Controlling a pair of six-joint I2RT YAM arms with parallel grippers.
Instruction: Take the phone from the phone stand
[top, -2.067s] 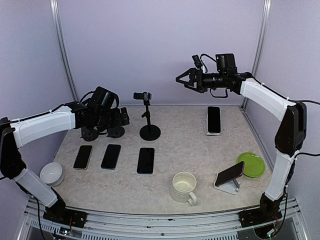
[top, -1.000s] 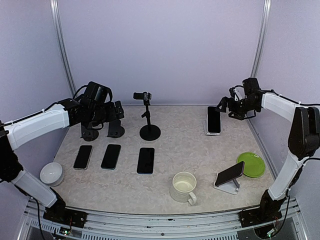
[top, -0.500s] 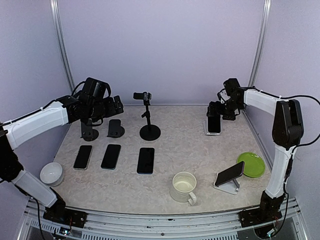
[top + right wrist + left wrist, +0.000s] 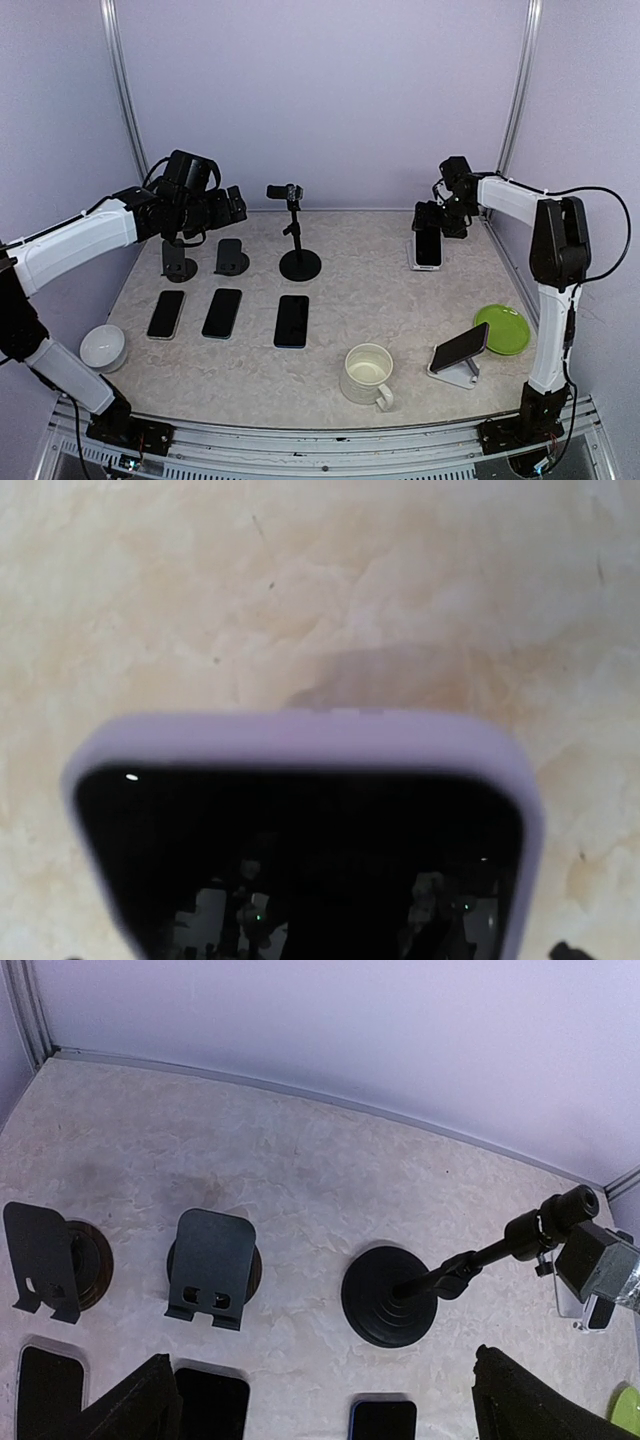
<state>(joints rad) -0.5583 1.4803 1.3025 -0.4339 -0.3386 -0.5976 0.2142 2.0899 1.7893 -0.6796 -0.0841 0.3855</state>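
Observation:
A phone in a lilac case leans on a white stand at the back right. My right gripper is at the phone's top edge. In the right wrist view the phone fills the lower frame, very close, and only a dark sliver of a finger shows beside its right edge, so the jaws look open astride it. The phone rests on the stand. My left gripper hovers open and empty above the back left, its fingertips wide apart.
A second phone leans on a white stand at the front right, beside a green plate. Two black stands, a clamp stand, three flat phones, a mug and a bowl are also present.
My right arm swung down from high in the air to the top of the back-right phone. My left gripper rose and moved back a little above the black stands.

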